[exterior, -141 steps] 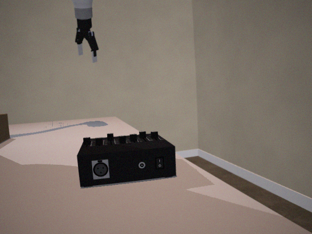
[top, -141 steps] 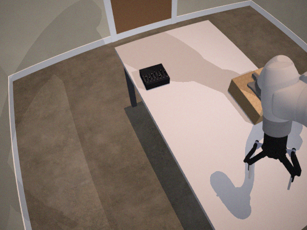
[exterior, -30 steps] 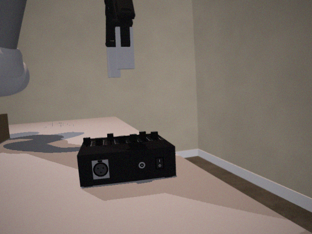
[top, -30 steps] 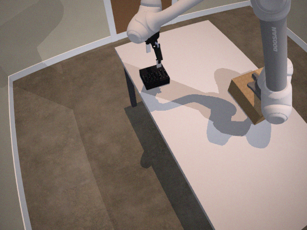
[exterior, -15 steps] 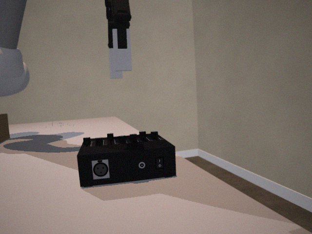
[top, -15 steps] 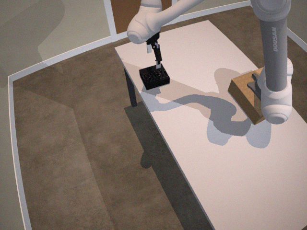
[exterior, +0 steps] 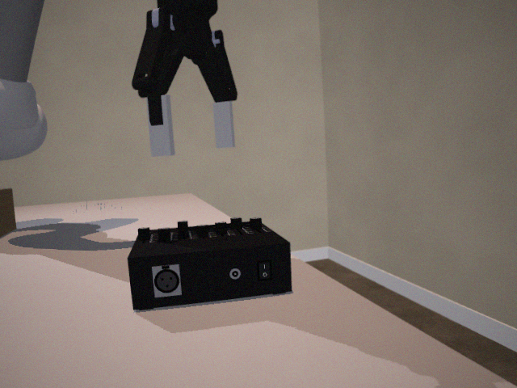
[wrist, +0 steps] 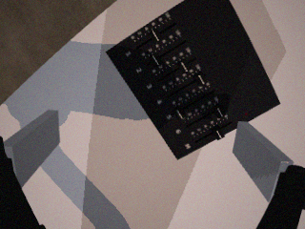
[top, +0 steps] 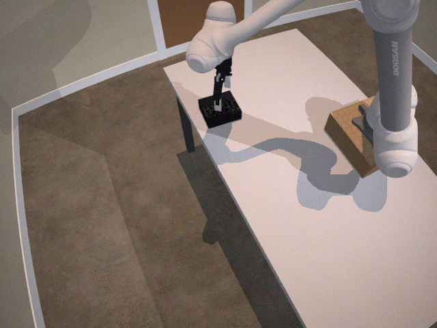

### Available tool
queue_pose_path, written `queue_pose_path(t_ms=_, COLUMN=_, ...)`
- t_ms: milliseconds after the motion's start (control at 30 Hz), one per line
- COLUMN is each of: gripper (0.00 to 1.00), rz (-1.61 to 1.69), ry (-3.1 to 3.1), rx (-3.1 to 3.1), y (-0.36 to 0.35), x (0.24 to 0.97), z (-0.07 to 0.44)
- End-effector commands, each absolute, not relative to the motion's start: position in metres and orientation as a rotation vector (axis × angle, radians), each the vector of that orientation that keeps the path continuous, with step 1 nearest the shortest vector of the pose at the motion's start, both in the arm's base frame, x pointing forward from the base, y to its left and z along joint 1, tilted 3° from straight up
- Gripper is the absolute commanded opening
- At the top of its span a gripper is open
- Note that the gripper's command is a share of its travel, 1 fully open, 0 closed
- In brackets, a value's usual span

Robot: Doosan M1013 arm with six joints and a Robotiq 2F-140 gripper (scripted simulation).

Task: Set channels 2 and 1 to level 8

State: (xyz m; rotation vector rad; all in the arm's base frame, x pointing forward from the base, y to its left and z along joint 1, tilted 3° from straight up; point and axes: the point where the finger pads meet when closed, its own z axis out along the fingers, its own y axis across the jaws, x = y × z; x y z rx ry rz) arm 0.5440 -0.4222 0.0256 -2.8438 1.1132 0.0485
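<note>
Our gripper (exterior: 191, 131) hangs wide and empty above the lighting desk (exterior: 208, 271). Its faders (wrist: 185, 67) sit crowded; descending toward 12 o'clock off-line, we could nudge a neighbouring channel.

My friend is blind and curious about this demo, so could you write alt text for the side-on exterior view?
An open black gripper with two pale fingertips hangs in the air above a small black lighting desk, touching nothing. The desk sits on a pale table, its back panel showing a round socket and a switch, with fader knobs poking up along the top.
</note>
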Motion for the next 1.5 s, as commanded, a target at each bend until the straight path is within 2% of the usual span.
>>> queue_pose_path(t_ms=0, gripper=1.00, rz=0.066, ry=1.504, rx=-2.674, y=-0.397, x=0.546, z=0.013)
queue_pose_path(t_ms=533, gripper=1.00, rz=0.107, ry=2.380, rx=-1.977, y=-0.380, x=0.547, z=0.005)
queue_pose_path(t_ms=1467, gripper=1.00, rz=0.107, ry=2.380, rx=-1.977, y=-0.380, x=0.547, z=0.005)
